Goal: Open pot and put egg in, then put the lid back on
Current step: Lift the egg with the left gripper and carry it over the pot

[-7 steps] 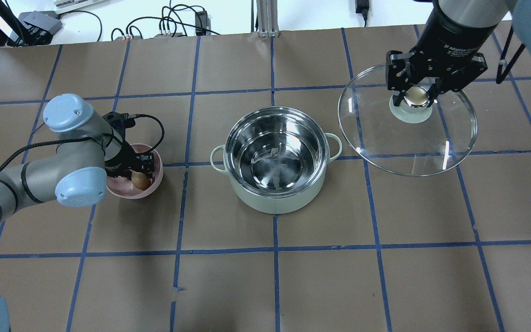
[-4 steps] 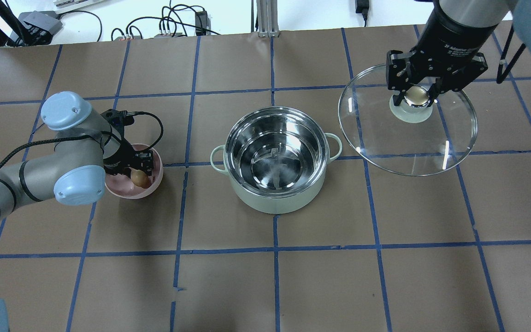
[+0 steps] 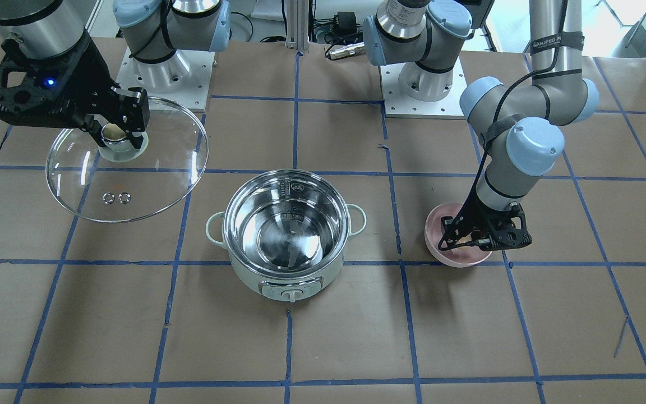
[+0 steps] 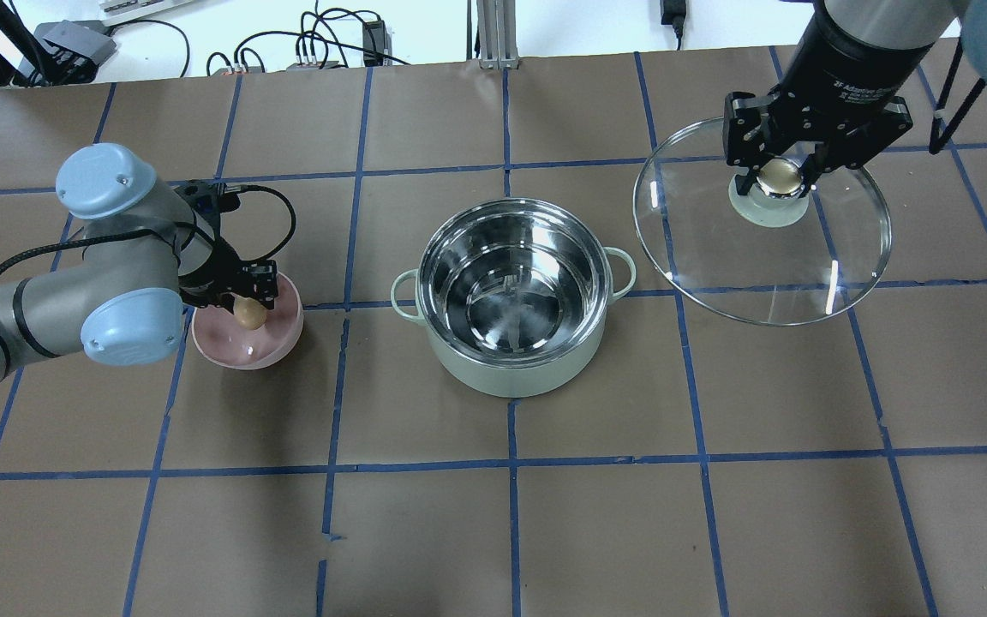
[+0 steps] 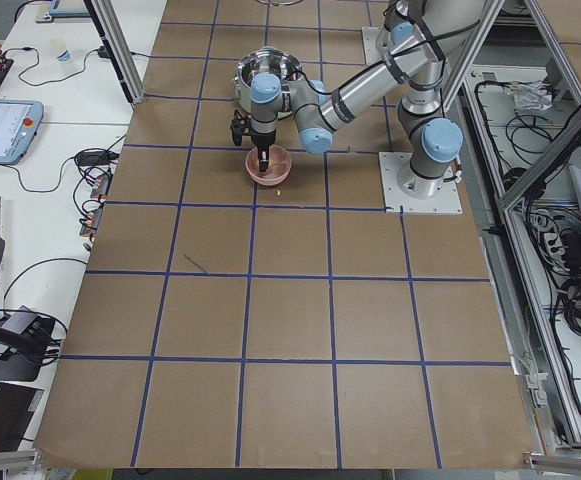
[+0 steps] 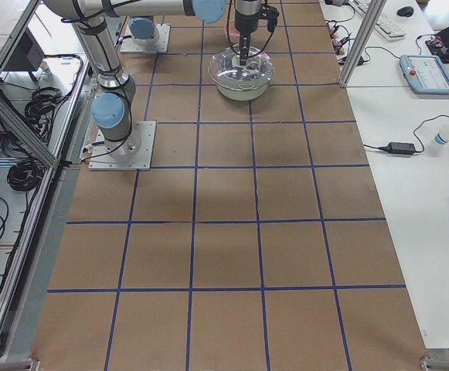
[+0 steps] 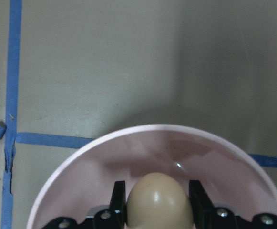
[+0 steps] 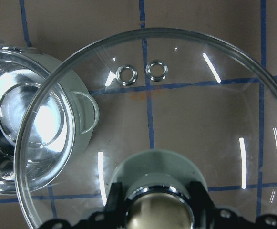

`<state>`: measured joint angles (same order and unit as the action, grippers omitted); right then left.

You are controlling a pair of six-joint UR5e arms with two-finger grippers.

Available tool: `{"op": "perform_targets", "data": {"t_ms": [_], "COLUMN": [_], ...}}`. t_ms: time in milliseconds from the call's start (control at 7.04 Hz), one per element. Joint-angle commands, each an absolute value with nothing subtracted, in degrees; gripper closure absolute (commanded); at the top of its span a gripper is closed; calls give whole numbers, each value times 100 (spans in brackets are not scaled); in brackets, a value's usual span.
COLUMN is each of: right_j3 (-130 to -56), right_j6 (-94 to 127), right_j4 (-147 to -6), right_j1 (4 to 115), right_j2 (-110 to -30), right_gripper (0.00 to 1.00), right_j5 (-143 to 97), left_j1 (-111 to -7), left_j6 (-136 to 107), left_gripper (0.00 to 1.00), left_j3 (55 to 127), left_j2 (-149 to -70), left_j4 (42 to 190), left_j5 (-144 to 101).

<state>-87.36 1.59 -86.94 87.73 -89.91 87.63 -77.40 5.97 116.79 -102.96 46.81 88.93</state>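
Pot (image 4: pixel 511 377) sits open at table centre, nothing inside. Egg (image 7: pixel 160 200) is pinched in L gripper (image 4: pixel 249 304) at pink bowl (image 4: pixel 275 350), left of pot. R gripper (image 4: pixel 780 174) clamps lid (image 4: pixel 759 266) by its knob, off to pot's right. Left to do: egg in, lid on.

Printed in white on the black body of the right gripper (image 4: pixel 780 176): "2F Adaptive". On the left arm's strap (image 3: pixel 547 42): roughly "WANJEED".
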Motion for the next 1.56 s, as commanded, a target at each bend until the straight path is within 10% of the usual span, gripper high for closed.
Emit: {"op": "perform_targets", "data": {"t_ms": [0,568,1420], "right_j3": [-8736,-8736,-8815], "right_j6": [158,150,106], "right_j4": [-8692,-8684,-8684], "right_j1": [8780,8815,8816], "right_j2": [-8991,-9000,-9000], "right_gripper": [100,100,100], "right_j5": [8763,8684,8701], "left_j1": [-7787,-8899,-10591], "left_j6": [519,-787,-1749], "left_gripper": [98,98,98], "left_j3": [11348,9855,9773], "left_j2": [-10047,-9966,-10670], "left_j4": [5367,6811,5433], "left_j5": [8895,8868,8807]}}
